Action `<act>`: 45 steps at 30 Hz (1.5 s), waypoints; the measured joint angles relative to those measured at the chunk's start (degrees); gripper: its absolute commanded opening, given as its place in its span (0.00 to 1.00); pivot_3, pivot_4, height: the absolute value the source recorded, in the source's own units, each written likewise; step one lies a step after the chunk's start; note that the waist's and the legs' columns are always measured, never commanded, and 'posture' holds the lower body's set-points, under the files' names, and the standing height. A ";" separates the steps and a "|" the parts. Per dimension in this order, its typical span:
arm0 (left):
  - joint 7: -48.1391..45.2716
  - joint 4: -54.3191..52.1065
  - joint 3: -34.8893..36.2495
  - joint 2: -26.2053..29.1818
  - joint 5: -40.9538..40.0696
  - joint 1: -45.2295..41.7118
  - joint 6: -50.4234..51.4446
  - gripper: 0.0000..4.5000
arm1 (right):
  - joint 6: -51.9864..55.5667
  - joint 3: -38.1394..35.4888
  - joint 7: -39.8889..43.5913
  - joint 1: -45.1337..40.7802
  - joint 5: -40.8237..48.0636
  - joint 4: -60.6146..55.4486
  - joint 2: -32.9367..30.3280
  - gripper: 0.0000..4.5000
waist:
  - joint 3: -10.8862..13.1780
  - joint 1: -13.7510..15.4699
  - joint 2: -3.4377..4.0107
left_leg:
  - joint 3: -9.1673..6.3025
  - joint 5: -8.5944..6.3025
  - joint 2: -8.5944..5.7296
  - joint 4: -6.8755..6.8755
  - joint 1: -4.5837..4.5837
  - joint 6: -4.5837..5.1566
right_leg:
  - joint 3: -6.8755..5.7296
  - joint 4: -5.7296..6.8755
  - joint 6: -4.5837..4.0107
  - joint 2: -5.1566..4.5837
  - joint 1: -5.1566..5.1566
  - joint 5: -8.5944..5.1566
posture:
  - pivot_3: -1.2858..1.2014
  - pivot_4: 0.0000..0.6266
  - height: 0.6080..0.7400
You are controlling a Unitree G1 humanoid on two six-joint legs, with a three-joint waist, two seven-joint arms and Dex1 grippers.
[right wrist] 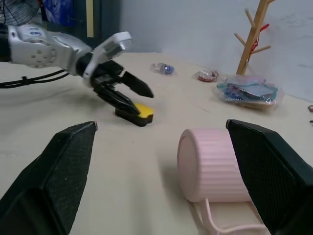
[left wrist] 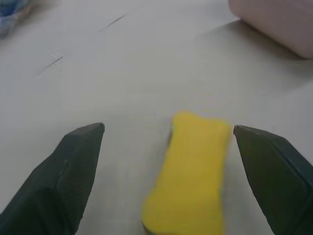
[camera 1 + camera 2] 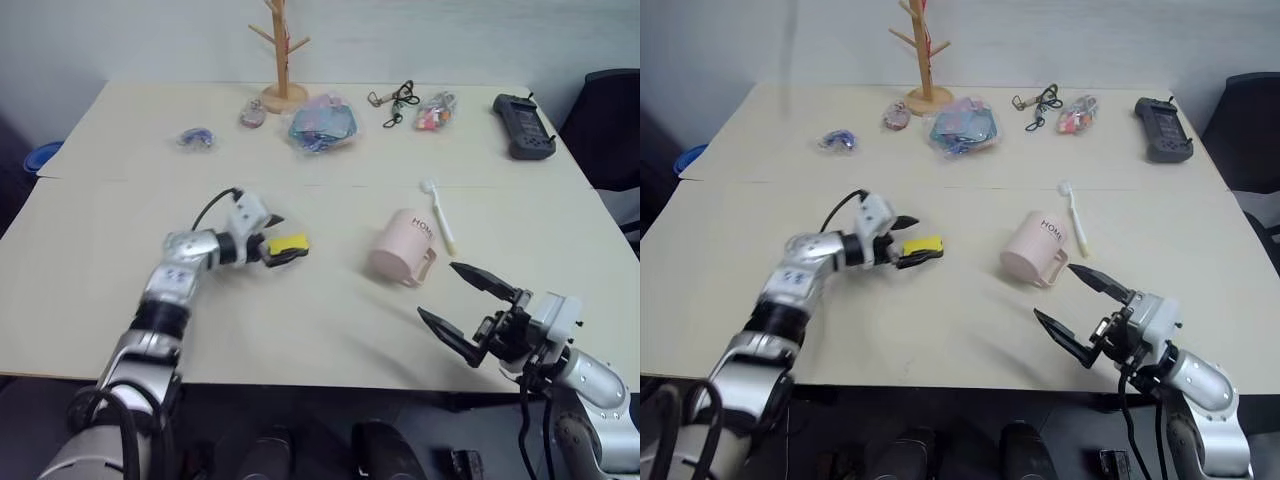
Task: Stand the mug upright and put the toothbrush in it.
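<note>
Here, the left arm reaches forward and toward the right across the desk (image 3: 90,250), its left pincer (image 3: 283,246) spread wide with the two black fingers either side of a small yellow block (image 3: 289,243) lying on the desk top; whether either finger touches the block cannot be told. The right arm is bent at the near right edge of the desk, its right pincer (image 3: 462,307) also spread wide, raised off the surface and aimed at the mug (image 3: 402,248), with nothing between its fingers.

The pale pink mug lies on its side a little right of centre, just beyond the right pincer. Its long axis runs from near-left to far-right, closed base toward the near left, mouth toward the far right, handle low on the near side and "HOME" lettering facing up.

The toothbrush (image 3: 440,217) lies flat just right of the mug, near its mouth, long axis running near to far, bristled head at the far end.
</note>
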 measured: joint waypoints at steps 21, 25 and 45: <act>5.66 -9.56 25.47 15.65 -10.98 20.24 5.34 0.16 | 5.53 8.70 -1.46 -12.79 0.12 -2.26 0.18 1.00 | 0.01 -1.36 -0.04 | -0.12 0.07 0.09 -0.06 -0.30 -0.18 | 0.33 0.61 -0.01 -0.13 -0.92 -0.01 | 0.52 0.24 1.00; 12.38 -17.96 35.42 19.96 -12.35 33.84 11.25 0.16 | 8.20 13.29 0.88 -17.47 1.01 -2.57 0.35 1.00 | 0.00 -1.52 -0.06 | -0.14 0.05 0.08 -0.07 -0.31 -0.18 | 0.34 0.52 -0.03 -0.16 -0.90 -0.01 | 0.52 0.24 1.00; 4.06 -37.29 42.85 24.08 -19.69 47.23 8.49 0.89 | 10.76 -2.77 4.44 -2.23 3.92 0.21 -7.99 1.00 | -0.14 1.32 -0.17 | -0.12 0.01 0.03 -0.12 -0.30 -0.12 | 0.31 0.26 -0.16 -0.26 -0.71 0.02 | 0.52 0.24 1.00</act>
